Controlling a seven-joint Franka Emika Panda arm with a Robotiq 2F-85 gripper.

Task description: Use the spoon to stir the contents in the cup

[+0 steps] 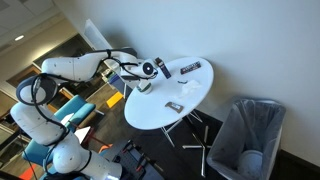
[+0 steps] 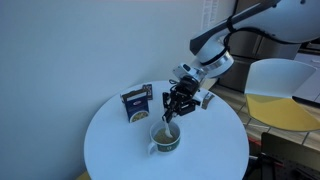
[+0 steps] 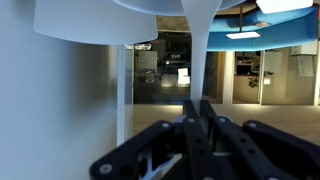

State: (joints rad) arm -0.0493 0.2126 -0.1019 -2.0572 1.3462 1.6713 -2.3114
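The small pale grey-green cup point(image 2: 165, 138) stands near the front of the round white table point(image 2: 110, 140). My gripper point(image 2: 174, 108) hangs right above it, pointing nearly sideways, shut on the spoon point(image 2: 168, 124), whose lower end reaches into the cup. In an exterior view the gripper point(image 1: 148, 74) is over the table's near-left edge, with the cup point(image 1: 143, 87) just under it. In the wrist view the black fingers point(image 3: 197, 112) are pressed together on the white spoon point(image 3: 200, 45). The cup's inside is not visible there.
A blue and yellow box point(image 2: 137, 103) stands on the table just behind the cup. Two dark flat objects point(image 1: 190, 67) point(image 1: 172, 107) also lie on the table. A grey bin point(image 1: 250, 135) stands beside the table, and a yellow and white chair point(image 2: 282, 92) is close by.
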